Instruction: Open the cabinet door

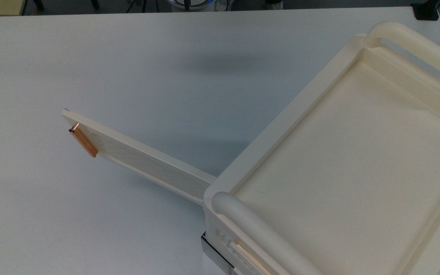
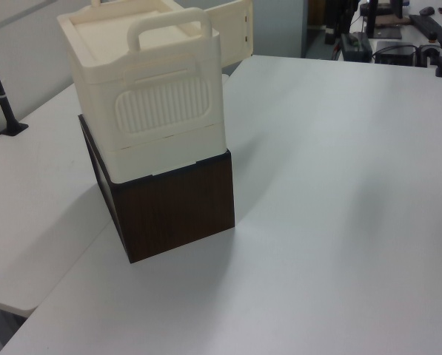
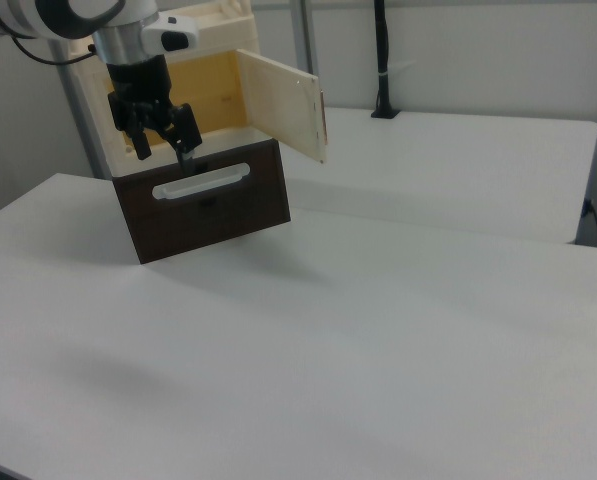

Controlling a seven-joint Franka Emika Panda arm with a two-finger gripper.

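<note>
Gripper [image 3: 160,139] sits upper left of the right view, fingers [image 3: 190,128] spread apart with nothing between them, pointing down, hanging in the air in front of the cabinet [image 3: 218,75] opening and above the dark brown box [image 3: 203,205]. Not touching the door. Cabinet door [image 3: 281,102] is swung wide open, standing out from the cabinet toward the right view's right, yellowish inside of the cabinet exposed behind it. In the top view the door [image 1: 143,162] runs as a thin cream panel from the cabinet's corner at lower centre out to the middle left of the frame, copper handle [image 1: 83,141] near its free end. In the left view the door [image 2: 234,29] pokes out behind the cabinet [image 2: 143,89] at upper centre. Cabinet is stacked on the brown box [image 2: 169,203], both on the white table [image 2: 339,192].
</note>
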